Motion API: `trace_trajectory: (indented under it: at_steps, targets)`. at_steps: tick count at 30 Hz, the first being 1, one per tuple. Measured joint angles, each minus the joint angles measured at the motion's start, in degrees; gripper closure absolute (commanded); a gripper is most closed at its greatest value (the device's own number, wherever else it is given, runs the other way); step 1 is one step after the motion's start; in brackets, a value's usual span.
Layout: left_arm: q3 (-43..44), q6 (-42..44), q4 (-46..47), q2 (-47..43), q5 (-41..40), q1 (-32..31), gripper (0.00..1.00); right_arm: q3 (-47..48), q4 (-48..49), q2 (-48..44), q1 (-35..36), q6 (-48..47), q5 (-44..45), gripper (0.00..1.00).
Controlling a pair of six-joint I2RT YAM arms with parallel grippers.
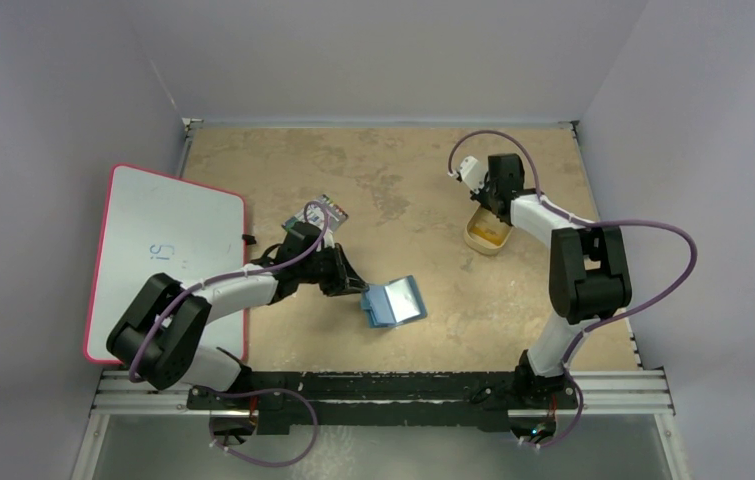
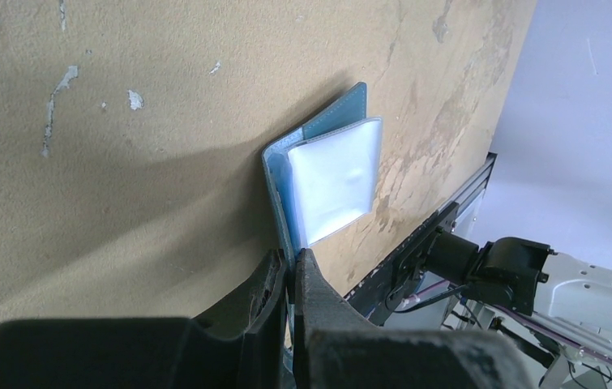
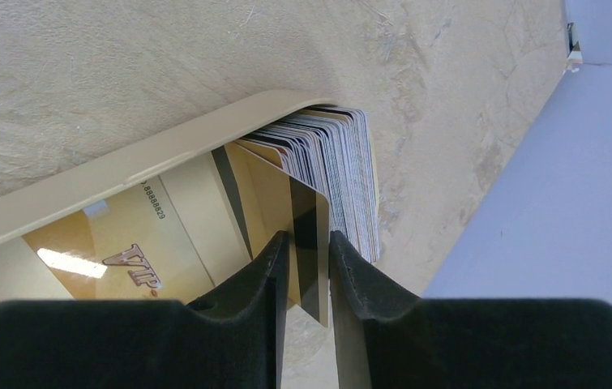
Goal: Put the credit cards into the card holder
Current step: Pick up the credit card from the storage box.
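Left gripper (image 2: 290, 259): pressed together on one edge of the card holder (image 2: 331, 174).
Card holder: held open and tilted above the bench (image 1: 423, 170), front centre, pale inner pocket facing up.
Right gripper (image 3: 309, 240): lowered into the tray (image 3: 124, 172), closing on one gold card (image 3: 310, 207) with a black stripe, standing on edge.
Cards (image 3: 335, 142): packed on edge against one end of the tray; a gold "VIP" card lies flat on the tray floor.
Tray: right rear of the bench, well apart from the card holder.
Whiteboard (image 1: 163, 250): left side of the bench.

Pale grey walls (image 1: 403, 50), worn tan tabletop (image 1: 403, 170)
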Motion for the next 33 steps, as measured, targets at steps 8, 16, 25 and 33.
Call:
trace_trajectory:
  at_steps: [8,16,25,33]
  targets:
    - [0.0,0.02,-0.61,-0.04,-0.09,0.0,1.0,0.31,-2.19,-1.57,0.0,0.26,-0.31,0.89]
    - [0.0,0.0,-0.57,-0.15,-0.13,0.0,1.0,3.98,-8.15,-2.16,0.0,1.44,-3.1,1.0]
    - [0.13,0.04,0.37,0.63,0.09,0.0,1.0,10.8,-14.82,-7.96,0.37,8.83,-15.78,1.0]
    - [3.21,-0.04,3.85,4.96,0.02,0.0,0.95,10.82,-11.1,-11.76,2.29,24.63,-30.34,1.0]
